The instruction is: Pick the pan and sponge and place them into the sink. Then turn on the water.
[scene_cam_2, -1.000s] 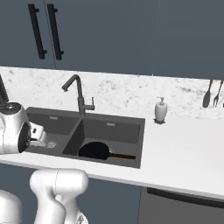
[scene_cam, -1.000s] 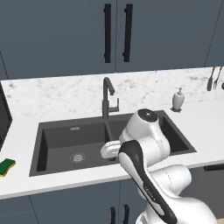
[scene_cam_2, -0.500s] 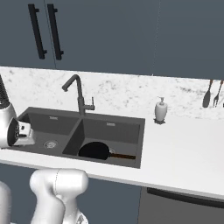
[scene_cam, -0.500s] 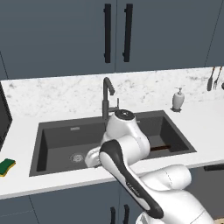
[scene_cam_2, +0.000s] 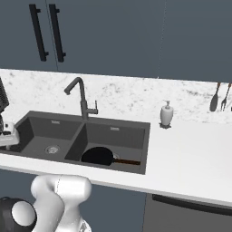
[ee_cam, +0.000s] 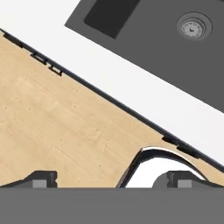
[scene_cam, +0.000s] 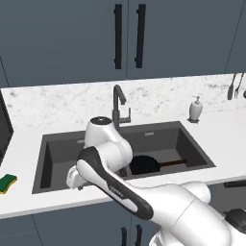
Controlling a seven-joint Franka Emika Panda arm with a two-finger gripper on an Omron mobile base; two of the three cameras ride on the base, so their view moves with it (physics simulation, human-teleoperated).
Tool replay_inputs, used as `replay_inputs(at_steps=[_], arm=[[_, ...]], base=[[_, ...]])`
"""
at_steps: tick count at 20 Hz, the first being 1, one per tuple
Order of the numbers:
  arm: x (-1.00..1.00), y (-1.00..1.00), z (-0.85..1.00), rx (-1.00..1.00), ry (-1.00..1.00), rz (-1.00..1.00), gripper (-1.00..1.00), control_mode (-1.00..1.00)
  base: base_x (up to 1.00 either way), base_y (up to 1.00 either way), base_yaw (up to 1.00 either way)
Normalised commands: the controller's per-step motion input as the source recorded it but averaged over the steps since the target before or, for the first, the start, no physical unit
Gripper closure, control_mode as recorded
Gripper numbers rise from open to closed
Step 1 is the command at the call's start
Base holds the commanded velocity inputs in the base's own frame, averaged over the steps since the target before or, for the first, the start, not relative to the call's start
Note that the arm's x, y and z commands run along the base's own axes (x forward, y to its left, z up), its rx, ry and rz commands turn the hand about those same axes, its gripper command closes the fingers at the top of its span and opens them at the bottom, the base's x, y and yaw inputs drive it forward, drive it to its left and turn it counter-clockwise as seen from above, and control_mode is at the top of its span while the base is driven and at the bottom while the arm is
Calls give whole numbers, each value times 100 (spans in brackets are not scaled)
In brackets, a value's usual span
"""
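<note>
The black pan [scene_cam: 144, 165] lies in the right basin of the dark sink [scene_cam: 57, 153], its brown handle pointing right; the right base view shows the pan [scene_cam_2: 97, 157] there too. On the white counter at the far left rests the green-and-yellow sponge [scene_cam: 7, 183]. My gripper [scene_cam: 73, 178] hangs over the front edge of the left basin, well right of the sponge, and sits at the left edge of the right base view [scene_cam_2: 6, 135]. Seen from the hand, the gripper [ee_cam: 112, 181] is open and holds nothing. No water shows at the faucet [scene_cam: 117, 103].
A white soap dispenser [scene_cam: 195, 109] stands right of the sink, and utensils [scene_cam_2: 215, 102] hang at the far right wall. The hand view looks down past the counter's front edge [ee_cam: 131, 83] at the wooden floor [ee_cam: 57, 131] and the left basin's drain [ee_cam: 194, 27].
The arm has swung left from above the right basin to the front edge of the left basin. The pan stays in the right basin and the sponge on the counter.
</note>
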Motion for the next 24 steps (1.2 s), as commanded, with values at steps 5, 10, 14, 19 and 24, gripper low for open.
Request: replay_inputs(at_steps=[5, 10, 14, 19, 24], arm=[[0, 65, 0, -3, -6, 3, -100, -100], [0, 63, 0, -1, -7, 0, -100, -100], [6, 56, 0, 0, -5, 0, -100, -100], [32, 46, -5, 0, 0, 0, -100, -100], [40, 34, -22, 0, 10, 0, -100, -100]], base=[[0, 0, 0], [0, 0, 0], [0, 0, 0], [0, 0, 0], [0, 0, 0]])
